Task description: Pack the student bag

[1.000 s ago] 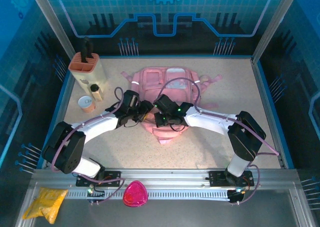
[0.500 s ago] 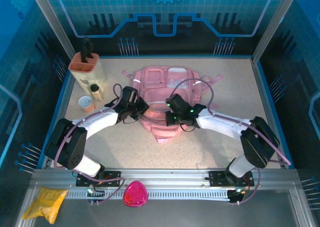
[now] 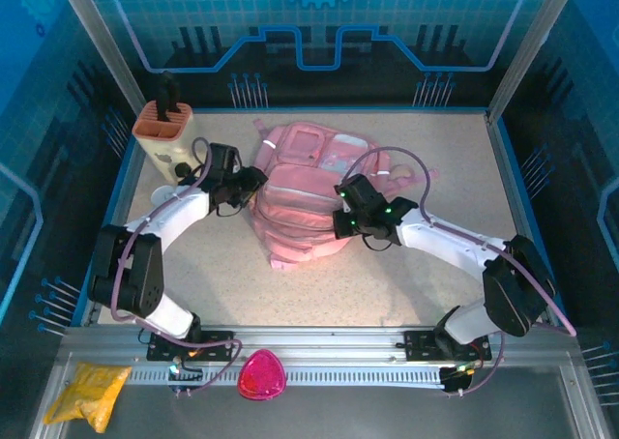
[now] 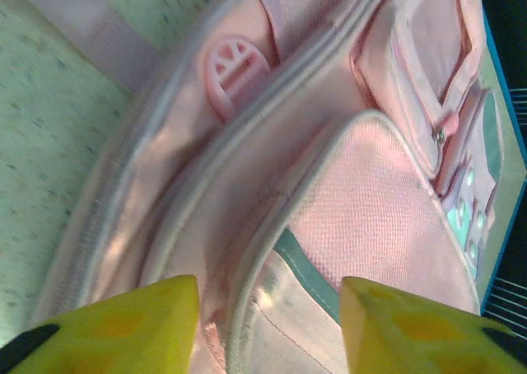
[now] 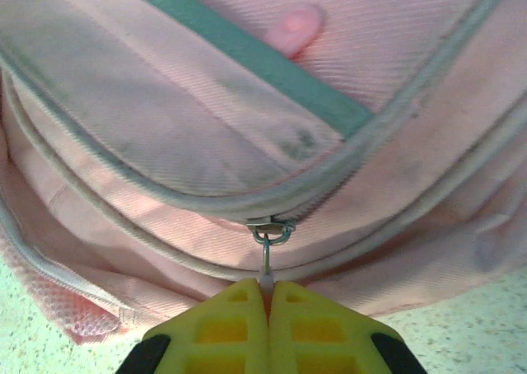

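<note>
Pink fabric backpack (image 3: 300, 192) lies flat mid-tabletop (image 3: 426, 284), slightly toward 12 o'clock. Right gripper (image 5: 268, 292), at the backpack's 4 o'clock edge, is clamped on the small metal zipper pull (image 5: 267, 259). Left gripper (image 4: 268, 308), at its 10 o'clock side, stands parted, yellow fingers (image 4: 123, 324) over the side seam, holding nothing.

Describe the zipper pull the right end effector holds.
Find the pink student bag mid-table. On its right-hand edge, the right end effector is shut on the zipper pull. It's a thin silvery tab on a metal ring, unlike the rounded pink tab nearby.
</note>
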